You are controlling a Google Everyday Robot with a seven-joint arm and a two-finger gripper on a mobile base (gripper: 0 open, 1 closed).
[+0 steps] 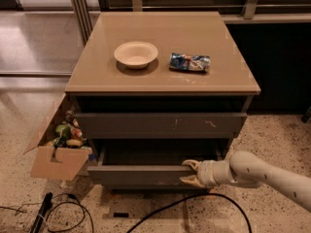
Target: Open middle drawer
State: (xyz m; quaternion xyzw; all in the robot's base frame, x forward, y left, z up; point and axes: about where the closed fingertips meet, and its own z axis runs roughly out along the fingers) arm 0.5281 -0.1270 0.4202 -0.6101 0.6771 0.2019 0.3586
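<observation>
The middle drawer point(141, 174) is a plain dark grey-brown front, pulled partway out of the cabinet, with its dark inside point(160, 153) showing. My gripper point(191, 173) is at the right part of that front. One finger point(191, 164) lies over the top edge and the other finger point(188, 181) is on the front face, and it is closing on the panel. My pale arm point(262, 173) comes in from the right. Above it, the top front point(160, 125) with pale scratch marks is closed.
On the cabinet top point(97, 76) stand a cream bowl point(136, 54) and a crumpled blue snack bag point(189, 61). An open cardboard box point(58, 149) of items stands against the cabinet's left side. Black cables point(160, 210) lie on the speckled floor.
</observation>
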